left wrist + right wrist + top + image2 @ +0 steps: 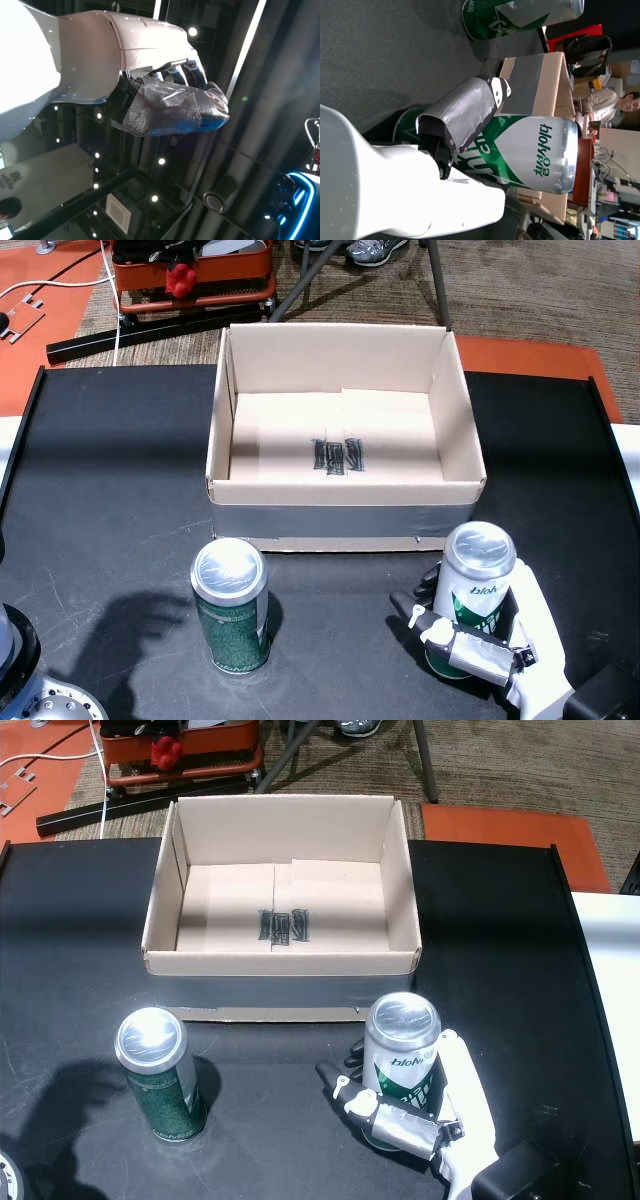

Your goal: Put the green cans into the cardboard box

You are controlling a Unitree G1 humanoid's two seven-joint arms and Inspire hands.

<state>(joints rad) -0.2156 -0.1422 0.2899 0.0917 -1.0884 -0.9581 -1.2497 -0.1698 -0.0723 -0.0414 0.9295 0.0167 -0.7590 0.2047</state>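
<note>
Two green cans stand on the black table in front of an open cardboard box [345, 508] [280, 982], which has nothing in it. My right hand [500, 655] [430, 1130] is wrapped around the right can [480, 580] [402, 1042]. In the right wrist view the taped thumb [465, 112] lies across that can [535, 150], which stands upright on the table. The left can [231, 605] [160, 1072] [520, 15] stands alone at the box's front left. In the left wrist view my left hand [170, 107] points at the ceiling and holds nothing, fingers loosely apart.
A red cart [190, 275] and a dark stand leg [310, 275] are on the carpet behind the table. Orange mats [540, 355] lie beyond the table's far edge. A seated person [615, 102] shows in the right wrist view, far beyond the box.
</note>
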